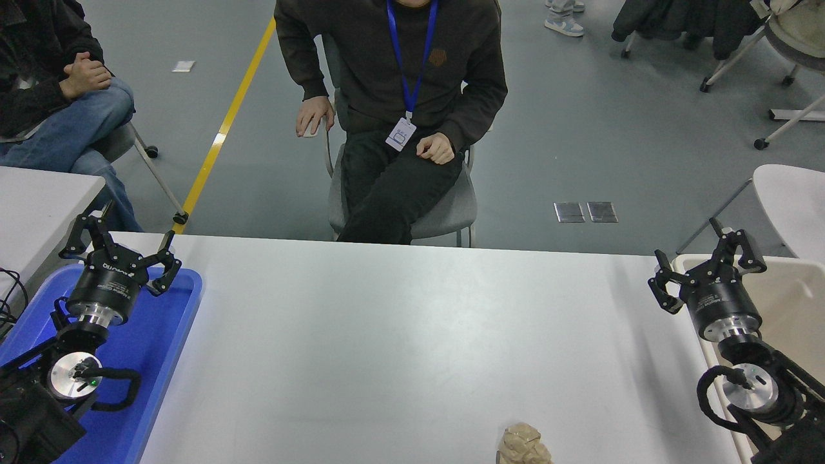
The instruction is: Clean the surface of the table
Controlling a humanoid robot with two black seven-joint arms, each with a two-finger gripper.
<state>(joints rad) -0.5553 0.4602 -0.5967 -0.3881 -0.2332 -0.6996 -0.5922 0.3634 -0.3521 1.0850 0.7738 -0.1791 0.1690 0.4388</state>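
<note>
At the far left, the left gripper (119,252) hangs parked over a blue tray (161,361) that sits at the left end of the table, its fingers spread wide and holding nothing.

The table surface (412,335) fills the middle of the view from the tray to the bin: a broad, smooth, light grey-white top with rounded far corners, showing only soft glare and a few faint marks. Nearly all of it is bare. The 1 thing seen lying on it is a crumpled beige wad (523,446), perhaps paper or cloth, at the near edge right of centre and partly cut off by the bottom of the picture. No gripper touches it, so the cleaning judges as not finished: that wad appears to be what is left to clear, and a beige bin (793,303) just beside the table's right end looks a likely place for it.

At the right, the right gripper (706,270) hovers over the table's far right corner and the bin's rim, fingers open and empty, well apart from the wad.

Beyond the far edge a person (399,96) sits on a chair facing the table.
</note>
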